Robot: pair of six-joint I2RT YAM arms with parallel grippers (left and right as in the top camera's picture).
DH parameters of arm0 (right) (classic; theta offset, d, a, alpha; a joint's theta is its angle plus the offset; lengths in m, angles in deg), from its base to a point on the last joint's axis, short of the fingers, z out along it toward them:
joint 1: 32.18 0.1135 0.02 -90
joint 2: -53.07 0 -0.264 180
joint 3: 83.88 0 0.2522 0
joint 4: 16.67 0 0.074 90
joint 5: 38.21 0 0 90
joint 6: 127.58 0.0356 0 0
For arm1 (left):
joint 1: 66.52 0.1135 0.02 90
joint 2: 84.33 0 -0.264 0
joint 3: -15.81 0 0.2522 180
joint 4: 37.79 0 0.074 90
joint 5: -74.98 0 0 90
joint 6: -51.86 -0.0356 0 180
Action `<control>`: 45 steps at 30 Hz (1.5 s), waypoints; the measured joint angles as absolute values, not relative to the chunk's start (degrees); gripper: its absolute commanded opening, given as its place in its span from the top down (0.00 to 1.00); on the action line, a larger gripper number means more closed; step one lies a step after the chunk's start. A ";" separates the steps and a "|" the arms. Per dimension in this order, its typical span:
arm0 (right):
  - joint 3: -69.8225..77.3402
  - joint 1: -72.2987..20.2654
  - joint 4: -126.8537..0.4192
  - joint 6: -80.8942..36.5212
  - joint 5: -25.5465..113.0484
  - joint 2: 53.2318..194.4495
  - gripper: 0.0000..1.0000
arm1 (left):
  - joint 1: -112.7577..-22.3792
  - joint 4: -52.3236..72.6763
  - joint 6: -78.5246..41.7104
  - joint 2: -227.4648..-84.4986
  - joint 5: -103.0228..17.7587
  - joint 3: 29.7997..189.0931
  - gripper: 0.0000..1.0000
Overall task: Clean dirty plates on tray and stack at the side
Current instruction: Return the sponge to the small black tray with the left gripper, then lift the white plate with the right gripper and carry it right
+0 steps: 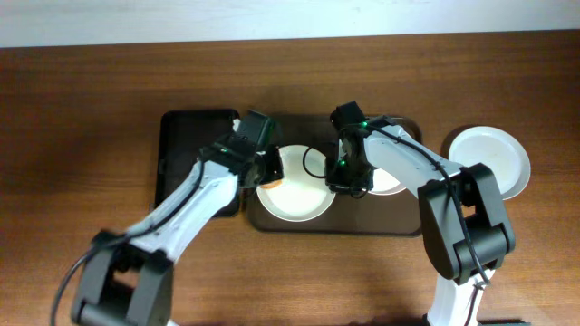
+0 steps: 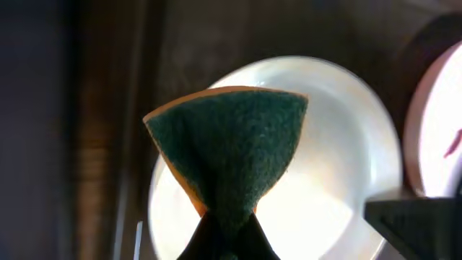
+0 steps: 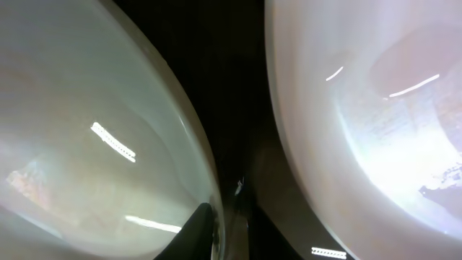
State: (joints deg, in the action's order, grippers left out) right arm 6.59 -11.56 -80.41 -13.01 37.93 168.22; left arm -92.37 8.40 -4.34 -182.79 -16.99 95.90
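Note:
The dark-brown tray point(image 1: 381, 217) holds two plates side by side. My left gripper point(image 1: 269, 179) is shut on a green-and-orange sponge point(image 2: 231, 144), which hangs over the left edge of the pale plate point(image 1: 294, 192) point(image 2: 325, 159). My right gripper point(image 1: 349, 186) is at that plate's right rim. In the right wrist view one dark finger point(image 3: 195, 231) lies on the inside of the rim of the pale greenish plate point(image 3: 86, 144); the other finger is lost against the dark tray. The second tray plate point(image 1: 388, 186) point(image 3: 375, 130) is white, with a red smear point(image 2: 453, 144).
A white plate point(image 1: 489, 158) lies on the wooden table to the right of the tray. A smaller black tray point(image 1: 195, 163) sits at the left, directly beside the brown one. Both arms reach in from the table's near side.

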 measured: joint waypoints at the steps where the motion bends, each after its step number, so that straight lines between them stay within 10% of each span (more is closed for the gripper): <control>1: 6.59 -11.56 -80.39 -13.09 38.04 168.22 0.84 | -92.10 8.96 -4.78 -181.30 -16.36 95.90 1.00; 24: 7.79 -11.58 -79.71 -17.66 40.35 165.73 0.96 | -79.01 9.68 -25.41 -176.78 -8.51 88.88 1.00; 45: 8.25 -4.30 -80.12 -23.89 81.20 151.24 0.96 | -78.97 -1.16 -32.43 -176.78 -10.39 76.14 0.94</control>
